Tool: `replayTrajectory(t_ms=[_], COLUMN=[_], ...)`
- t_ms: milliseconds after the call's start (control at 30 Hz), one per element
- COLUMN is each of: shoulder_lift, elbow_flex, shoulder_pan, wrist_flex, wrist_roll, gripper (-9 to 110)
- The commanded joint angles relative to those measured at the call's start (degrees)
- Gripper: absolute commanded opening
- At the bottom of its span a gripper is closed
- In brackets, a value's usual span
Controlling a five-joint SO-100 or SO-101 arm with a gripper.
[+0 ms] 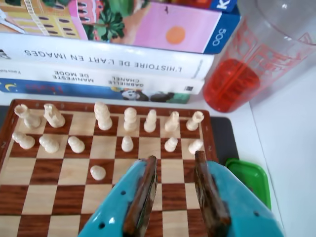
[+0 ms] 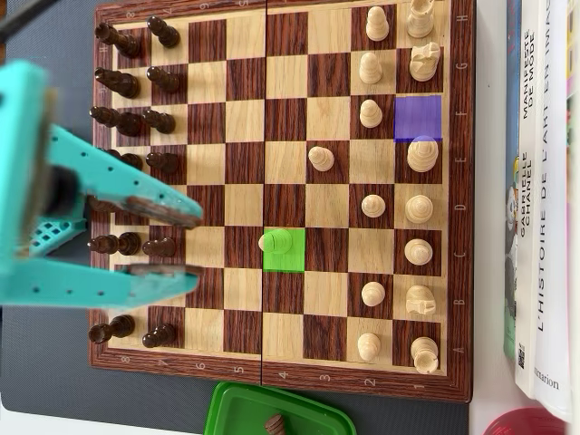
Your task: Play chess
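Gripper, jaws wide and empty, hangs over the dark pieces at frame left in the overhead view. A light piece stands upright on the green-marked square at centre; purple square upper right stands vacant, likely the square it came from.

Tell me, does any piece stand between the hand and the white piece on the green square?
Nothing visible does. In the overhead view, only bare squares lie between the open hand and the white piece on the green square. The dark pieces stand farther back.

White tabletop (brightly lit) under a dark mat.
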Motion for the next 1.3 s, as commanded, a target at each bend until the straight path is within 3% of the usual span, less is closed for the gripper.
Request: replayTrajectory(t_ms=[0,467,1267], shoulder_lift=[6.42,27.33,45.26], elbow_flex=[5.71,36.56,58.71], shoulder_pan=[-0.88,-5.10,-8.35], wrist_flex=[-6.33,-47.20,-102.57], wrist_roll=[0.44,7.29,9.49], gripper=[13,13,12])
